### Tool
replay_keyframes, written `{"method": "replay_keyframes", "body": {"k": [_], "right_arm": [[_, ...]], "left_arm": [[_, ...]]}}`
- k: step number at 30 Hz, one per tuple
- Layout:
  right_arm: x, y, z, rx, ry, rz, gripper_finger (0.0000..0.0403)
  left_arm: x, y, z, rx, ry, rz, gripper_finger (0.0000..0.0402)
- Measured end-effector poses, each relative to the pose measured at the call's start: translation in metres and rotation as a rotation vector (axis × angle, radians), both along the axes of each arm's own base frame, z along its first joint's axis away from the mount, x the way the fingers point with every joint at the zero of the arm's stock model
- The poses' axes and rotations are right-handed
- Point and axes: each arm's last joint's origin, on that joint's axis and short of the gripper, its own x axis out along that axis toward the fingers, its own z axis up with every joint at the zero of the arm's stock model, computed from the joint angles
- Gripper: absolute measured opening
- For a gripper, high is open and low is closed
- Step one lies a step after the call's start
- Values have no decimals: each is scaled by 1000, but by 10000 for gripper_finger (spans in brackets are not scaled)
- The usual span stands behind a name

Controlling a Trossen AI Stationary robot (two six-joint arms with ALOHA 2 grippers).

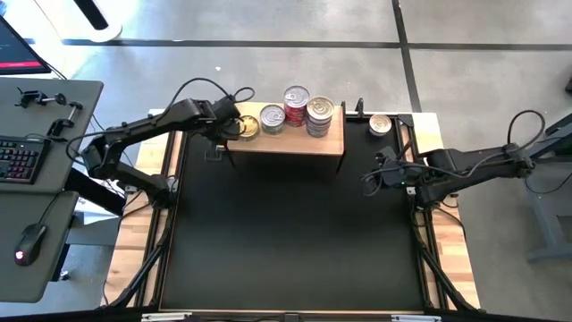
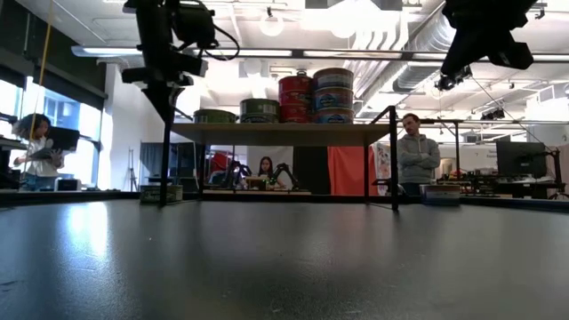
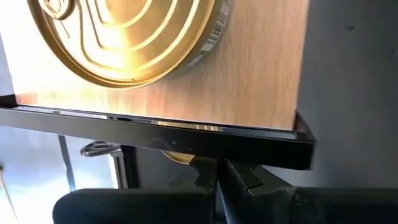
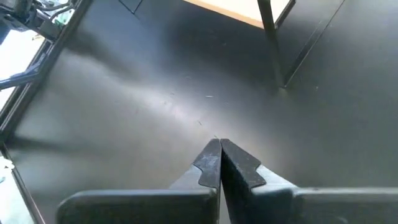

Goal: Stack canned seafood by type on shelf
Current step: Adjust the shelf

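Note:
The shelf (image 1: pixel 286 141) is a light wooden board on thin black legs at the far side of the black mat. On it stand a gold-lidded can (image 1: pixel 247 127), a silver-lidded stack of green cans, a stack of red cans (image 1: pixel 296 101) and a stack of bluish cans (image 1: pixel 319 116). One more can (image 1: pixel 380 125) lies on the mat to the right of the shelf. My left gripper (image 3: pixel 219 171) hangs shut just off the shelf's left end, beside the gold-lidded can (image 3: pixel 124 37). My right gripper (image 4: pixel 219 155) hovers shut above the mat's right part, holding nothing.
The low view shows a flat can (image 2: pixel 161 192) on the mat behind the shelf's left leg and another (image 2: pixel 442 192) at the right. A desk with a keyboard (image 1: pixel 20 159) and mouse stands left of the table. People are in the room beyond.

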Motion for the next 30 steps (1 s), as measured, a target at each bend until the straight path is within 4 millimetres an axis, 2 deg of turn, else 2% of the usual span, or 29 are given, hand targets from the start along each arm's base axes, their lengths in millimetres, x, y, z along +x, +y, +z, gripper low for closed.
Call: {"method": "replay_keyframes", "body": {"k": [11,22,30], "right_arm": [[0,-1,1,-32,-5,-7,0],[0,-1,1,-31,-6,-9,0],[1,-1,1,-33,-9,-10,0]], "left_arm": [[5,0,1,-6,-48,-52,0],[35,-4,-8,48,-125,-118,0],[46,-7,-16,55,-113,-116,0]]}}
